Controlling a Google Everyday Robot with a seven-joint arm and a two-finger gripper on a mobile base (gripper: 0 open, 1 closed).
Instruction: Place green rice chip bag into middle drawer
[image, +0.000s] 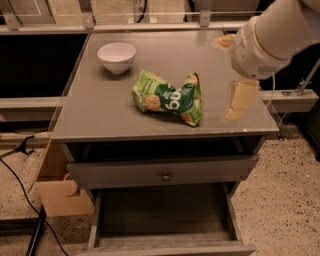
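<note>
The green rice chip bag (169, 97) lies crumpled on the grey cabinet top (100, 110), near its middle. My gripper (239, 100) hangs from the white arm (272, 35) above the top's right side, a short way right of the bag and apart from it. It holds nothing that I can see. The middle drawer (165, 212) is pulled out below, with its flat grey floor showing and nothing in it.
A white bowl (116, 56) stands at the back left of the top. A closed grey drawer front with a small round knob (165, 176) sits above the open drawer. A cardboard box (57, 192) and black cables (20, 185) are on the floor at left.
</note>
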